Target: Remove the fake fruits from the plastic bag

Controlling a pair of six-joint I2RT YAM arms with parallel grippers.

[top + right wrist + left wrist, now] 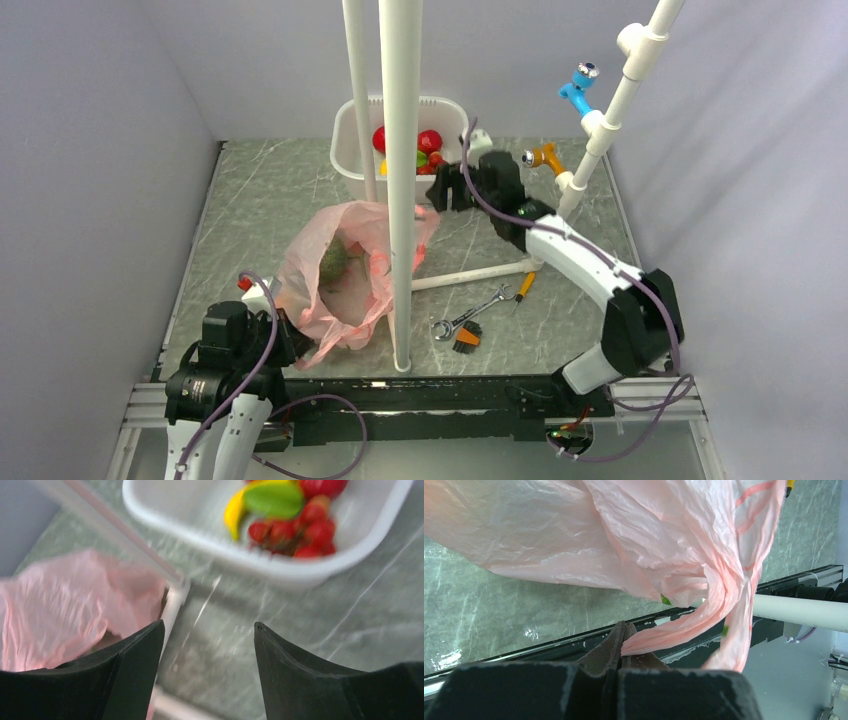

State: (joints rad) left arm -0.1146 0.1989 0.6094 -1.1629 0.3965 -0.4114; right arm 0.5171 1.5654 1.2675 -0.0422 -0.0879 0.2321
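Two grippers, two different states: your left gripper [621, 630] has its fingers pressed together on a twisted strip of the plastic bag [624, 540], low at the bag's 7 o'clock corner in the top view; your right gripper [209, 627] has its fingers spread apart with nothing between them, hanging over bare table [310, 625].

From above, the plastic bag lies at about 8 o'clock of the table's middle, its mouth gaping upward; a dull-green ball [334, 262] sits inside it, and whether anything else lies in there you cannot tell.

The white tub [345, 150] stands at 12 o'clock against the back wall; your right gripper hovers just off its 5 o'clock corner, between tub and bag, touching neither. In the tub the right wrist view shows a banana [232, 510], a green piece [274, 499] and a cluster of red pieces [300, 530].

A spanner [470, 315] lies at 5 o'clock on the table, well apart from the bag.
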